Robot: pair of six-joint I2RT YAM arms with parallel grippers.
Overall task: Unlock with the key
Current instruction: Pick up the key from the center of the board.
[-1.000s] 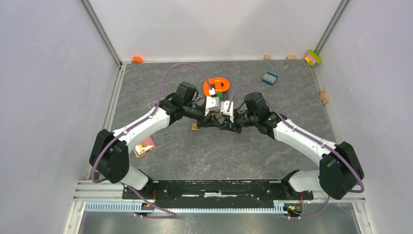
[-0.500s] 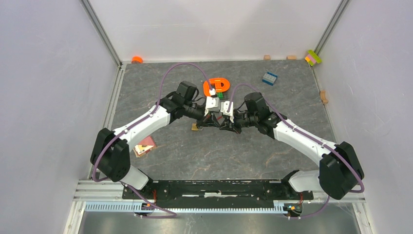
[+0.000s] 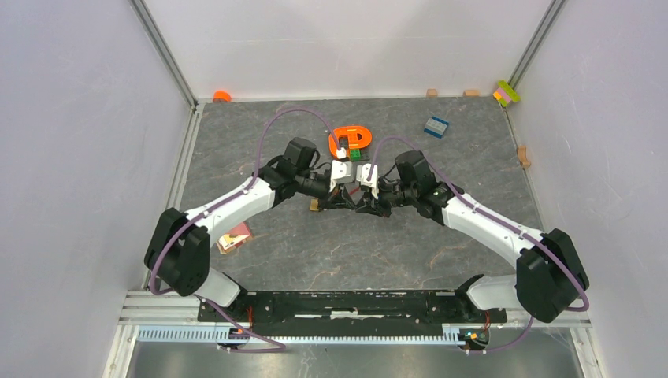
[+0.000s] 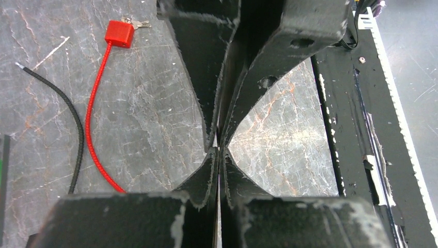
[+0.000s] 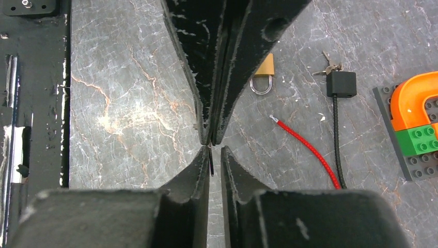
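My two grippers meet tip to tip over the middle of the table, the left gripper [image 3: 345, 201] against the right gripper [image 3: 357, 203]. In the left wrist view my left gripper [image 4: 219, 151] is shut, with a thin sliver of the key [image 4: 218, 206] pinched between its fingers. In the right wrist view the key [image 5: 212, 163] shows edge-on as a dark blade. It sticks out of the left gripper's tips into my right gripper [image 5: 215, 150], which stands slightly open, the blade lying against one finger. A small brass padlock [image 5: 264, 72] lies on the table beyond.
A black cable lock [image 5: 341, 82] with keys and a red cable lock [image 4: 119, 33] with keys lie on the table, their cables [image 5: 304, 147] trailing. An orange and green brick build [image 5: 418, 119] sits at the back. A blue block [image 3: 436, 125] and a small card [image 3: 234, 235] lie further off.
The grippers stay tip to tip. The left wrist and its cable have shifted slightly toward the front. The right gripper's jaws have parted a little.
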